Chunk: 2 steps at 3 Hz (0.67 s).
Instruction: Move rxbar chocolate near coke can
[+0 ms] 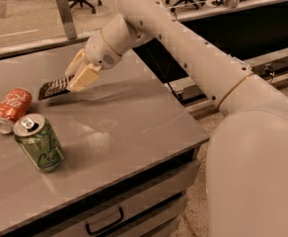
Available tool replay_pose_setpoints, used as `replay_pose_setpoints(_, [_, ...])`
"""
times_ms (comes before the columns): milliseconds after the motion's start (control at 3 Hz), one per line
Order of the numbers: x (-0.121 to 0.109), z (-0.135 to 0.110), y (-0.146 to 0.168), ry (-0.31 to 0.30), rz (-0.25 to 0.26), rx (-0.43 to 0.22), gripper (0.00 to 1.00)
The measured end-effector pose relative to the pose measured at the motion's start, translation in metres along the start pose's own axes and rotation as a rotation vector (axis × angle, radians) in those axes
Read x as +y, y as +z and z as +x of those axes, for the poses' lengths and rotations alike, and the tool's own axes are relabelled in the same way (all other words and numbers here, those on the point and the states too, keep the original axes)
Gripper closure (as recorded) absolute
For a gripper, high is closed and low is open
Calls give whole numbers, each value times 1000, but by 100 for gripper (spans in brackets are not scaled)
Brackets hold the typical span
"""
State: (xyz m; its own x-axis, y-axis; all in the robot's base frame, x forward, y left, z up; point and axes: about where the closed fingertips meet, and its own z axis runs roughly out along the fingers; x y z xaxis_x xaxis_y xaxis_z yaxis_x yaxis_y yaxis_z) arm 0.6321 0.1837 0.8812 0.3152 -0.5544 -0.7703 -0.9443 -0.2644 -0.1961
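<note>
Over the left half of the grey flat-topped table (pixel 134 117) | cream two-finger gripper (pixel 75 80) opening on one end of the small flat dark-wrapped rxbar chocolate (pixel 53 88) | bar's free end points at the orange-red aluminium coke can (pixel 10 110) — near, apart | can lies on its side | green aluminium can (pixel 38 142) upright just beside it
</note>
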Motion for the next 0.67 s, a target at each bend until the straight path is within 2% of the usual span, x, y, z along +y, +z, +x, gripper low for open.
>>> replay_pose_setpoints(667, [3, -8, 9, -5, -25, -19, 36])
